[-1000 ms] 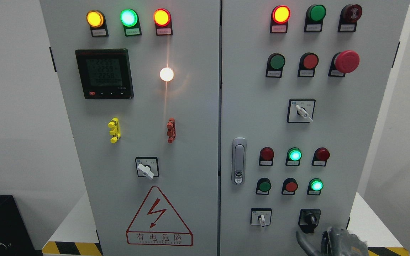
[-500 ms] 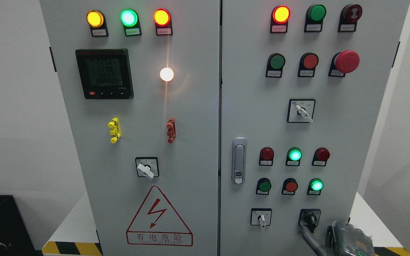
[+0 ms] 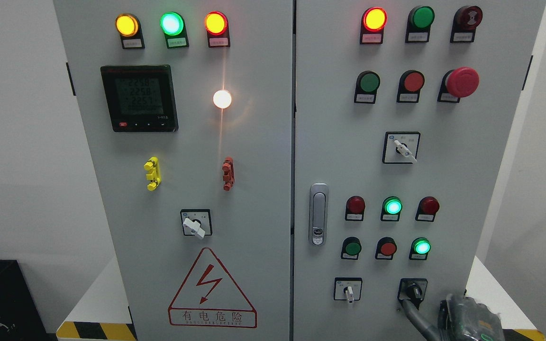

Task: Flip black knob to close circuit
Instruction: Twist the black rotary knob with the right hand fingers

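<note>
Right hand (image 3: 467, 319) low at the cabinet's bottom right corner, one grey finger (image 3: 413, 310) reaching up to touch the black knob (image 3: 413, 290), the rest of its grip impossible to tell, knob right of a small white selector switch (image 3: 348, 291), grey electrical cabinet (image 3: 273, 156) lit with indicator lamps.

warning sign (image 3: 212, 289) reads 有电危险

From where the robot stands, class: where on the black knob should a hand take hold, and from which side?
Grip the black knob by its raised handle bar, a finger on each flat side. It sits low on the right door, its handle tilted towards the lower right, so probably come from below right, where the right hand already is, a finger reaching up to the knob.
</note>
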Available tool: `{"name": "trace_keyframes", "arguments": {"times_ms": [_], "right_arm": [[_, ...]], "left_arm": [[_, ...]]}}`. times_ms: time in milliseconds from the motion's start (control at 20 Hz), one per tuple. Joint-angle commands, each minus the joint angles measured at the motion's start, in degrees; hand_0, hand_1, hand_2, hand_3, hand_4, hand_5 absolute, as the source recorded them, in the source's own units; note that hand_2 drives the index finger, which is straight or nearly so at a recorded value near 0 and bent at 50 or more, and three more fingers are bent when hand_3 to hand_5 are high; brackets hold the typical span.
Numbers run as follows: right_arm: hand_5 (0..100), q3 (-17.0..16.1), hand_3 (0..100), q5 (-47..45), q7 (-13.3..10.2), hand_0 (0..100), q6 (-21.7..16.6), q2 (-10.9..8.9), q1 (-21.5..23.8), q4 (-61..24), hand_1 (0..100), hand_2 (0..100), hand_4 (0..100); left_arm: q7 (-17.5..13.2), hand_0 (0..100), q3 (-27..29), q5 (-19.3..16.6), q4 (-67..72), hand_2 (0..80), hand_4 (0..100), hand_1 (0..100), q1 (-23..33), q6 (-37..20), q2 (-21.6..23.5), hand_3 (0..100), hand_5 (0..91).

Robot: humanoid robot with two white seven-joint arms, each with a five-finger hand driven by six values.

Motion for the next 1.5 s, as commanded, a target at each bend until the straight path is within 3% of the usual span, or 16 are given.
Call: {"name": "trace_keyframes", "arguments": {"times_ms": [0,1450], "right_arm": [[94,-1.68,100,0.18,-0.19,0,0.01,-0.37,0.03,0.64,0,88,90],[94,-3.35,100,-0.09,-0.19,0,-0.34,-0.37,-1.55,1.26,0,88,90]], "left_arm": [[0.0,12,0.0,0.0,-1.32,0.0,0,56,1.23,-0.05,-0.05,0,0.0],[0.0,12,0.0,0.0,-1.32,0.0,0,56,1.23,-0.05,-0.05,0,0.0]]}}
